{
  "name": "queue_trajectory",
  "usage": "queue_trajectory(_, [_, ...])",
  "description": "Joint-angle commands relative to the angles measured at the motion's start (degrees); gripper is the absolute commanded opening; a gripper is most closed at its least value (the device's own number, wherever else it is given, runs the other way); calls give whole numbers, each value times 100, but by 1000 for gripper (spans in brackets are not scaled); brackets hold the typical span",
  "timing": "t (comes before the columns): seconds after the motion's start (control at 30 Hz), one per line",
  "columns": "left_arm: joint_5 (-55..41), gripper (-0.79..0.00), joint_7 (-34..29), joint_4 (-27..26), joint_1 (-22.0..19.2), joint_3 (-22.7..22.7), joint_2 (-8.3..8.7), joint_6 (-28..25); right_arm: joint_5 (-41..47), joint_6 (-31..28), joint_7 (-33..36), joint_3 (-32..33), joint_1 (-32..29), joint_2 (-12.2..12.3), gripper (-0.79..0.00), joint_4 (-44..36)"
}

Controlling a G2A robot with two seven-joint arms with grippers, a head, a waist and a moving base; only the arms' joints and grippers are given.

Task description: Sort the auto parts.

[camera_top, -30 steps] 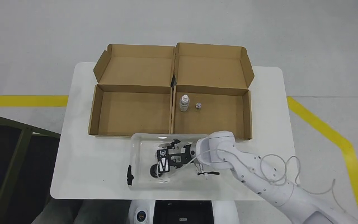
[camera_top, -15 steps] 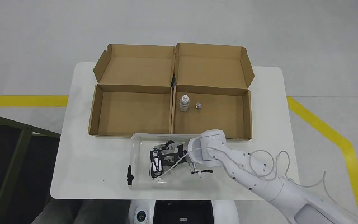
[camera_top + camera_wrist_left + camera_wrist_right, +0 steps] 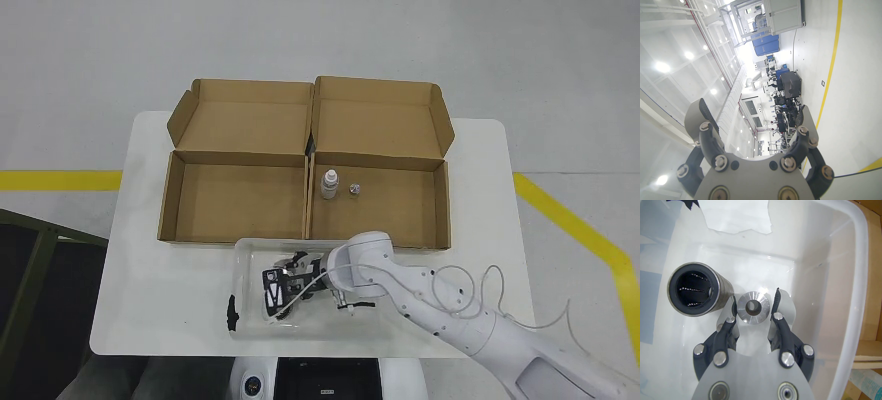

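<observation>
My right gripper [image 3: 755, 303] is down inside the white plastic bin [image 3: 857, 279], open, with one finger on each side of a small silver bushing [image 3: 761, 306] standing on the bin floor. One pad touches the bushing and the other sits a hair off it. A larger steel linear bearing [image 3: 696, 291] with a black bore lies right beside that bushing. From above, the right gripper [image 3: 283, 290] is in the left half of the bin [image 3: 245, 262]. My left gripper [image 3: 753, 115] is open and holds nothing, pointing up into the room.
Two open cardboard boxes stand behind the bin: the left box [image 3: 235, 205] is bare, and the right box [image 3: 400, 210] holds a small white part [image 3: 329, 184] and a tiny metal part [image 3: 353, 187]. A black piece [image 3: 232, 315] lies at the bin's left edge.
The right arm has shifted left along the bin, bringing its gripper over the parts at the left end.
</observation>
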Motion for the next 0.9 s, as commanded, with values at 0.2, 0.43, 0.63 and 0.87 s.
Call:
queue_trajectory(0.2, [0, 0, 0, 0, 0, 0, 0, 0, -2, -67, -20, -7, 24, -73, -785, 128])
queue_trajectory(0.43, [0, 0, 0, 0, 0, 0, 0, 0, 103, -165, -94, 185, 13, -61, -785, -24])
queue_trajectory(0.63, [0, 0, 0, 0, 0, 0, 0, 0, 244, -259, -213, 433, -62, -9, -785, -302])
queue_trajectory(0.87, [0, 0, 0, 0, 0, 0, 0, 0, 197, -267, -338, 670, -153, 43, -785, -788])
